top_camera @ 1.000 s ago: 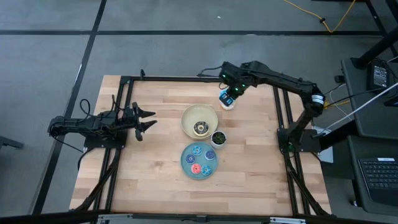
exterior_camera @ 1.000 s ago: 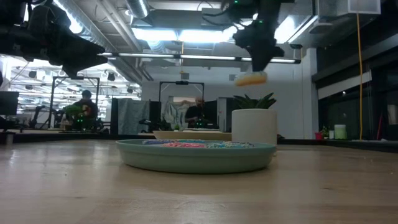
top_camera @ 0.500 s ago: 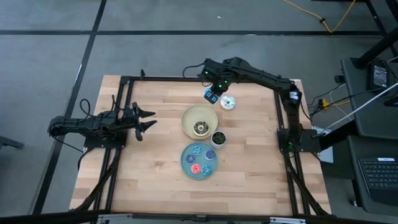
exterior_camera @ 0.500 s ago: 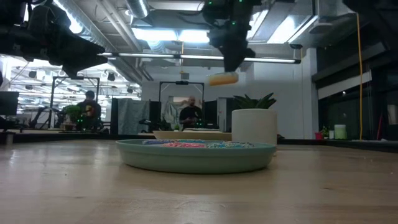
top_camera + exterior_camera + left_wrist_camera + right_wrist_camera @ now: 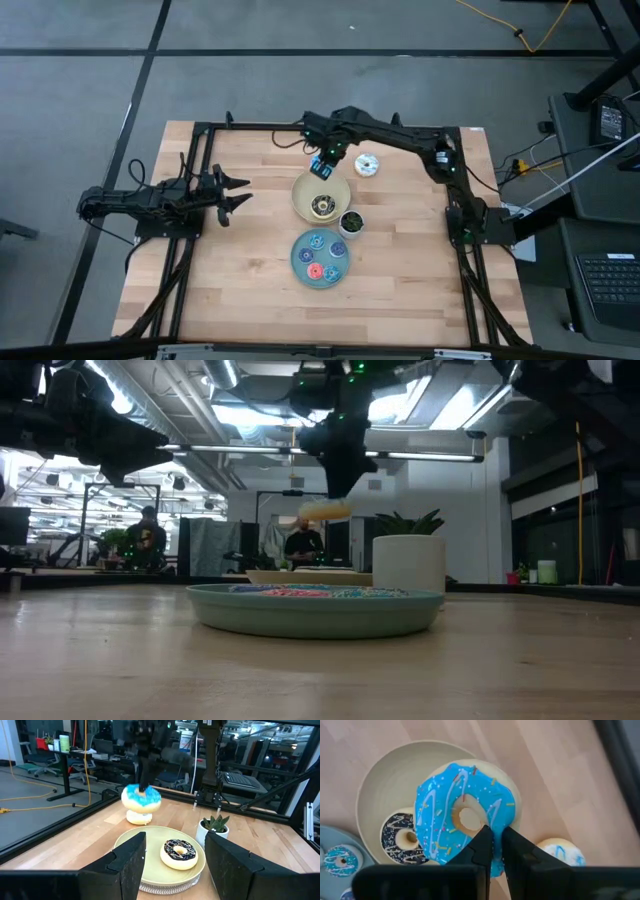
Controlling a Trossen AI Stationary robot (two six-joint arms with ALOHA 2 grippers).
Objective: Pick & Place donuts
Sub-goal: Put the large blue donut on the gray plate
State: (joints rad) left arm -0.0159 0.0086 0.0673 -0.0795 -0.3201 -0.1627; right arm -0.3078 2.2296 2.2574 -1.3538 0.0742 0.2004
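My right gripper (image 5: 322, 166) hangs over the far rim of the cream plate (image 5: 303, 188), shut on the light-blue-iced donut (image 5: 455, 815), which also shows in the left wrist view (image 5: 141, 798) and the low view (image 5: 325, 511). The dark brown donut (image 5: 322, 207) lies flat in the cream plate. The white-iced donut (image 5: 367, 165) lies on the table to the plate's far right. Several tiny donuts lie on the blue plate (image 5: 297, 262). My left gripper (image 5: 172, 870) waits open at the table's left. My right gripper pinches the blue-iced donut's ring (image 5: 492, 820) right beside the hole, between its two fingers. The fingers (image 5: 482, 842) come steeply from above. Whether one tip reaches into the hole I cannot tell. The donut is lifted clear, icing up and slightly tilted, above the plate.
A small potted plant (image 5: 351, 222) stands between the two plates, to the right. Black frame rails run along the table's far (image 5: 260, 127), left and right sides. Bare wood lies near the front edge (image 5: 330, 315).
My right gripper has carried the blue-iced donut toward the table's left and a little down, from above the white-iced donut to above the cream plate's far rim. The donut has stayed clear of the table, and the white-iced donut has stayed in place.
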